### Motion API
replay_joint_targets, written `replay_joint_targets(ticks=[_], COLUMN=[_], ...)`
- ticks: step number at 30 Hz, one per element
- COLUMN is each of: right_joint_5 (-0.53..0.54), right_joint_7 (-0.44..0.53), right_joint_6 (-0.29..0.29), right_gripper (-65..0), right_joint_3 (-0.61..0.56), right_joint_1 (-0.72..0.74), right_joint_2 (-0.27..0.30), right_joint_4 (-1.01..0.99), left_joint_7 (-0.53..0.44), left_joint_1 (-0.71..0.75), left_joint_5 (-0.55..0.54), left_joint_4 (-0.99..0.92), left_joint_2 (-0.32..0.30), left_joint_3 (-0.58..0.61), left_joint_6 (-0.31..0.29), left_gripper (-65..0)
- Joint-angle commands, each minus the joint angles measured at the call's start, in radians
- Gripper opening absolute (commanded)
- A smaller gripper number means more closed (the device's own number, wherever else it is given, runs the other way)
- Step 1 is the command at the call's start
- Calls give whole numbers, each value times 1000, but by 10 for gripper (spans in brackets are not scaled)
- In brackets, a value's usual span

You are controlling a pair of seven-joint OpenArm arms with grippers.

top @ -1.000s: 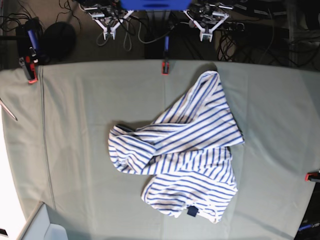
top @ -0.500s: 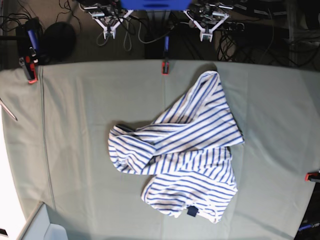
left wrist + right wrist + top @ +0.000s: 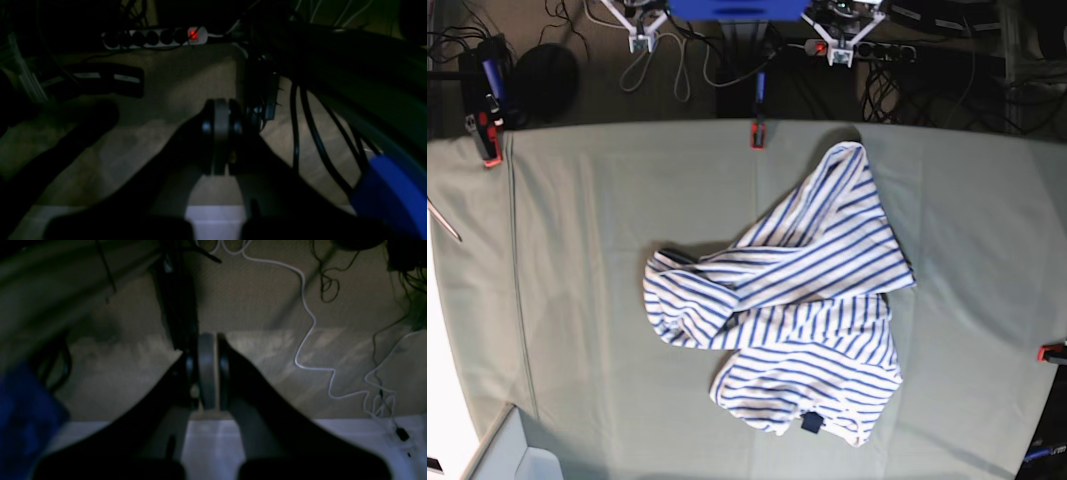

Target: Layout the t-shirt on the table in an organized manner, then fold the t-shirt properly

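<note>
Both grippers sit closed and empty at the base view's top edge; the crumpled t-shirt (image 3: 792, 300) lies well below, nearer the left gripper (image 3: 839, 48) than the right gripper (image 3: 639, 38).

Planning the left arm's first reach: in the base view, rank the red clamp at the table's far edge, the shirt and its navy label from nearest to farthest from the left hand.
1. Red clamp, far table edge, just below-left of the left hand.
2. Shirt, mid-table.
3. Navy label, shirt's near hem.
</note>
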Motion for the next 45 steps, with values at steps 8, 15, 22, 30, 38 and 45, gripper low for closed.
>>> replay_joint_targets(ticks=[8, 15, 22, 30, 38, 45], right_joint_5=[-4, -4, -4, -4, -4, -4], right_joint_7=[3, -78, -152, -264, -266, -266], right_joint_6=[17, 17, 19, 185, 221, 223], right_gripper=[-650, -650, -650, -650, -590, -466], right_joint_3=[2, 10, 50, 103, 94, 96], right_joint_1=[-291, -469, -598, -585, -571, -562], right_joint_2=[48, 71, 76, 71, 57, 57], right_joint_4=[508, 947, 1350, 1539, 1536, 1535], left_joint_7=[2, 4, 9, 13, 12, 10], left_joint_1=[229, 460, 595, 586, 459, 382], left_joint_5=[1, 1, 1, 1, 1, 0], left_joint_4=[344, 818, 1286, 1467, 1340, 1272], left_joint_2=[-23, -46, -46, -35, -41, -34], left_joint_3=[5, 4, -2, 1, -2, -4], left_joint_6=[3, 3, 3, 9, 11, 11], left_gripper=[-649, -649, -646, -461, -312, -309])
